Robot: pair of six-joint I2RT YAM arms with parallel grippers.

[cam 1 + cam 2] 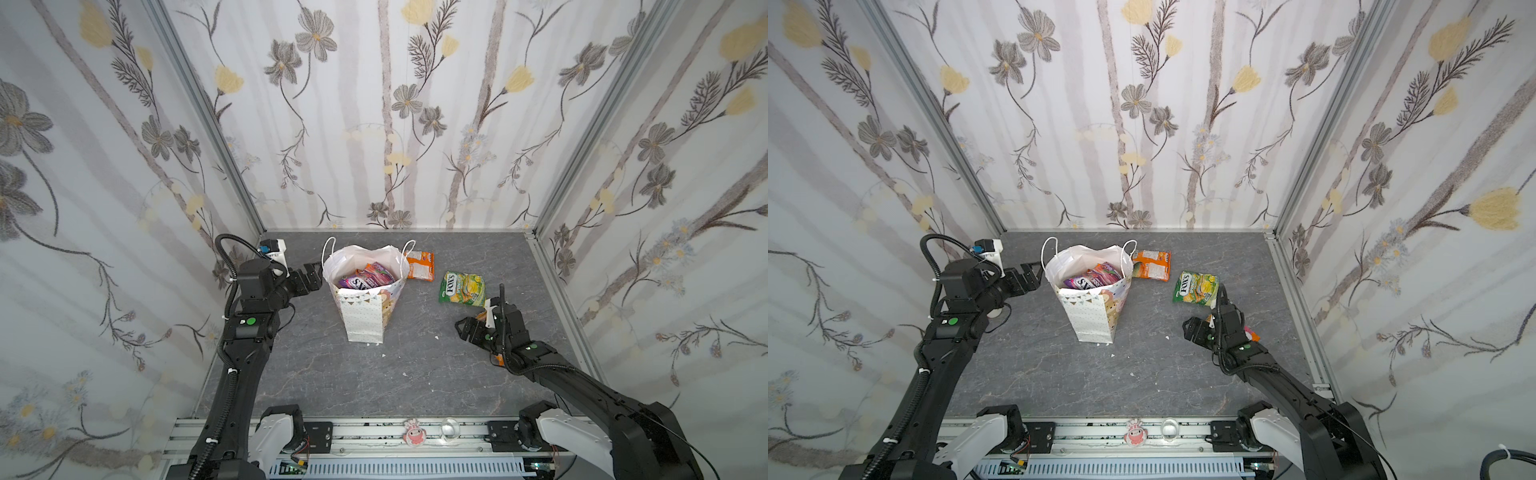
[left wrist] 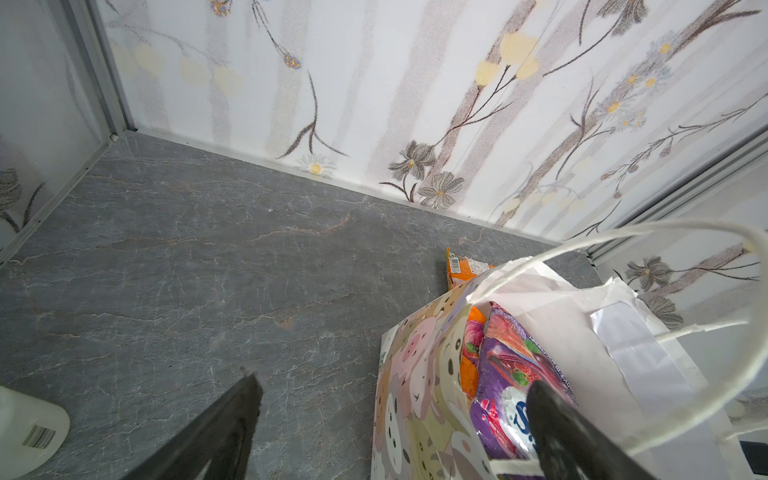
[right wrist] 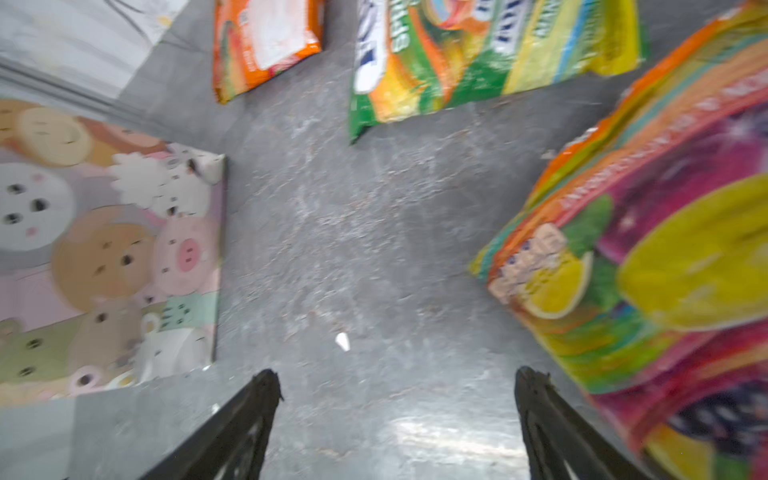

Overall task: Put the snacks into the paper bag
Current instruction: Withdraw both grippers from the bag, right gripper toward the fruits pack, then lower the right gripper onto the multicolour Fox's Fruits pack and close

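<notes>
While my left gripper (image 1: 314,274) gapes empty beside the paper bag (image 1: 361,316), white bottle (image 2: 29,428) nearby, my right gripper (image 3: 395,382), also wide, hovers beside a pink packet (image 3: 665,270) toward the right edge of the worktop (image 1: 332,374).

You are looking at the paper bag (image 1: 360,318) standing upright and open near the back edge of the surface, left of its middle, with purple and pink packets (image 1: 368,279) showing in its mouth. An orange packet (image 1: 419,264) is lying flat just beside the bag, nearer the back edge. A green-yellow FOX'S packet (image 1: 462,289) is lying flat further right, apart from the bag. A pink-and-yellow packet (image 3: 665,257) is lying near it.
</notes>
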